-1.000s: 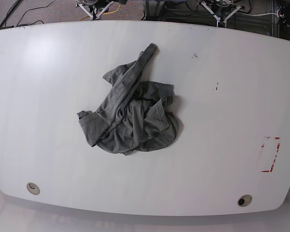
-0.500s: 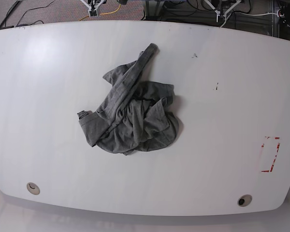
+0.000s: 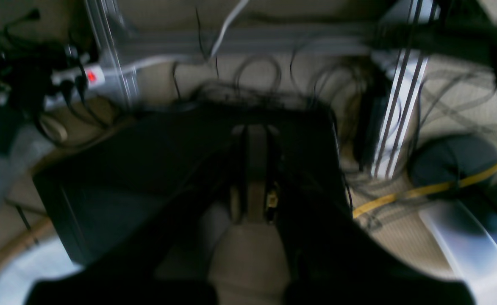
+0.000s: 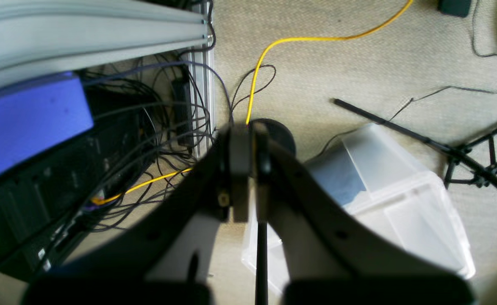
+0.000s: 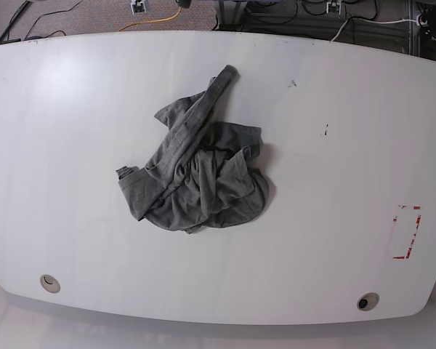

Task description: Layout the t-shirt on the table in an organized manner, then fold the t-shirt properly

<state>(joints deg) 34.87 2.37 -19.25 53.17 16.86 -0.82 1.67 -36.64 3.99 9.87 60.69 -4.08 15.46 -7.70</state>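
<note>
Shirt: the crumpled heather-grey knit cotton t-shirt [image 5: 196, 171] lies bunched near the middle of the glossy white worktop [image 5: 73, 145], one twisted strip reaching toward the far edge; nothing is laid out yet.
Left gripper [image 3: 254, 169]: closed, empty, hanging over cabled floor, off the worktop.
Right gripper [image 4: 244, 156]: closed, empty, over carpet beside a clear plastic bin [image 4: 396, 199].
Reason: both look parked, clear of the cloth.
Stage: spreading not begun.

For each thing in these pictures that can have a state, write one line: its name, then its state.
t-shirt: crumpled in a heap mid-table, not laid out, not folded, touched by neither arm.
table: carrying only the shirt.
left tool: shut, empty, off the table.
right tool: shut, empty, above the floor.
</note>
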